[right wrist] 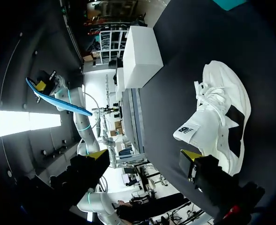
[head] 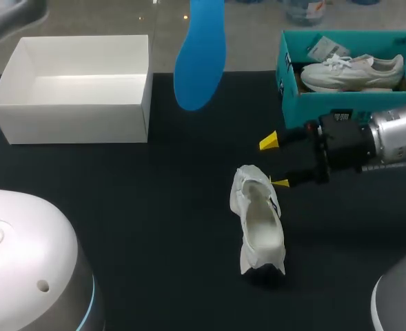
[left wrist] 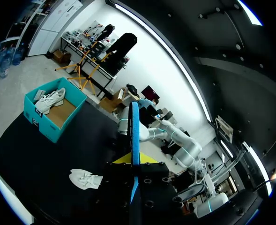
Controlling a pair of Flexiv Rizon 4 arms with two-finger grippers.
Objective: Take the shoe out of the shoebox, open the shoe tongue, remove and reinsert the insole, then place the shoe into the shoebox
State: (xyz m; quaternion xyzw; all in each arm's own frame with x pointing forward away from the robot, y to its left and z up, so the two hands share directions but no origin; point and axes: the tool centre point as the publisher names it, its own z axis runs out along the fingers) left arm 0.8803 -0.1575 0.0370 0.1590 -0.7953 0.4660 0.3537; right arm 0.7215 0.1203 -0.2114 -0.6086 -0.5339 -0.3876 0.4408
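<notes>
A white shoe (head: 258, 224) lies on the black table (head: 154, 207) with its tongue pulled open; it also shows as the shoe (right wrist: 222, 126) and the shoe (left wrist: 85, 179). My right gripper (head: 275, 162) stands open just right of the shoe's upper end, one yellow fingertip (head: 280, 183) close beside the tongue. The right gripper (right wrist: 145, 157) has nothing between its fingers. A blue insole (head: 199, 55) hangs high over the table's back. My left gripper (left wrist: 134, 159) is shut on the insole (left wrist: 135, 133), seen edge-on. The teal shoebox (head: 289, 96) stands at the back right.
A second white shoe (head: 351, 71) lies inside the teal shoebox (left wrist: 44, 124). A white open box (head: 72, 114) stands at the back left, also seen as the white box (right wrist: 140, 56). My arms' housings fill the front corners.
</notes>
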